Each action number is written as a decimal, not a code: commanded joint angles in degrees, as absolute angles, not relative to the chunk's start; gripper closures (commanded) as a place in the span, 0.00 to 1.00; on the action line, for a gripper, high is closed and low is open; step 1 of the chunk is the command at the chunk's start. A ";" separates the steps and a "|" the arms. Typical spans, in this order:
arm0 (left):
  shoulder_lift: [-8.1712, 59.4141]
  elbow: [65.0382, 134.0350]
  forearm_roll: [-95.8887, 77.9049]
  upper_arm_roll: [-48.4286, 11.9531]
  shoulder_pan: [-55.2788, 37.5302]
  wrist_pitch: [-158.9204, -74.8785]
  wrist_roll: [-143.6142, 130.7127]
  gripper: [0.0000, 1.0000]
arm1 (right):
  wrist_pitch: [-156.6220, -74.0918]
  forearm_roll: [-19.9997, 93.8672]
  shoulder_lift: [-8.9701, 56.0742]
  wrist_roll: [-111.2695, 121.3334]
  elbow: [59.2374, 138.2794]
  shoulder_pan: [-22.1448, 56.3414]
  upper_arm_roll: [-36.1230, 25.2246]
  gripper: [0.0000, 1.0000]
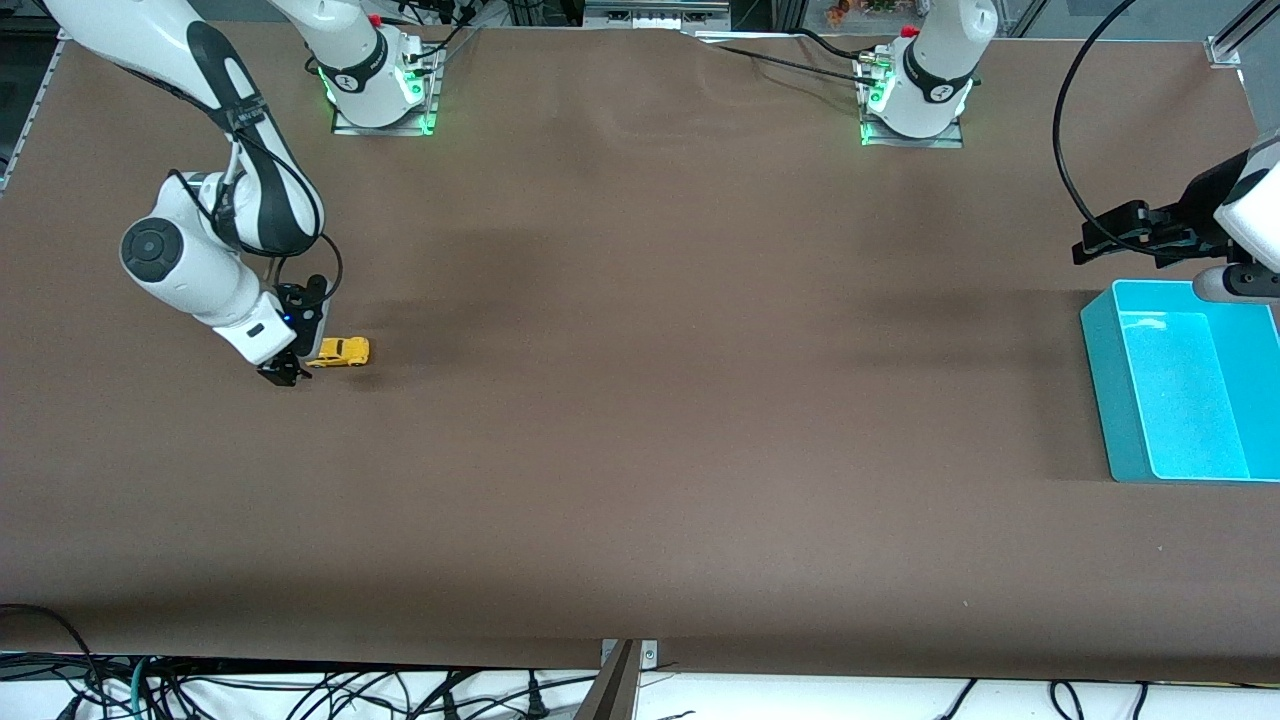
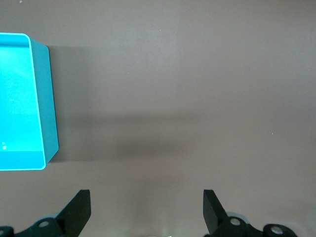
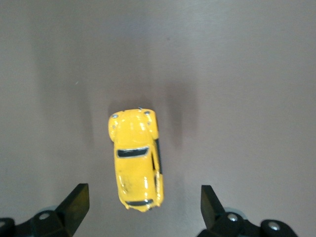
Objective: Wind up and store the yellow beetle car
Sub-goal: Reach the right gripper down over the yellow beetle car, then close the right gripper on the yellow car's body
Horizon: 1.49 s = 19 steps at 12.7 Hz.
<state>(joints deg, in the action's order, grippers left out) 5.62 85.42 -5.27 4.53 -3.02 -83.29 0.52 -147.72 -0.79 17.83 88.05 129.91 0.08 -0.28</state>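
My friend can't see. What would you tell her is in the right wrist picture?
A tiny yellow toy car sits on a brown table, seen from straight above. The right gripper hangs over it with its two black fingers spread wide open, one on each side, not touching the car.

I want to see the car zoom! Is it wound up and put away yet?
Not yet. The yellow car sits on the table, untouched. The right gripper is open beside it, ready to grab. The left gripper waits open by the empty teal bin. Winding and storing remain.
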 commanded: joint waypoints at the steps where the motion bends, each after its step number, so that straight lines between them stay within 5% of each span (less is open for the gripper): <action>1: 5.45 85.25 -4.48 4.39 -2.81 -83.67 1.76 0.00 | -148.97 -0.79 18.10 90.26 131.22 -0.53 0.35 0.00; 5: 5.45 85.25 -4.40 4.39 -2.81 -83.67 1.76 0.00 | -155.11 -0.88 20.91 94.65 132.10 -0.53 0.35 0.02; 7: 5.45 85.25 -4.48 4.39 -2.81 -83.67 1.76 0.00 | -155.30 -0.88 21.01 94.83 132.01 -0.53 0.35 0.36; 11: 5.45 85.25 -4.48 4.48 -2.81 -83.67 1.76 0.00 | -155.57 -0.88 21.97 94.83 132.01 -0.53 0.35 0.75; 19: 5.54 85.25 -4.48 4.48 -2.72 -83.67 1.76 0.00 | -154.95 -0.79 22.76 95.53 133.41 -0.96 -1.22 0.80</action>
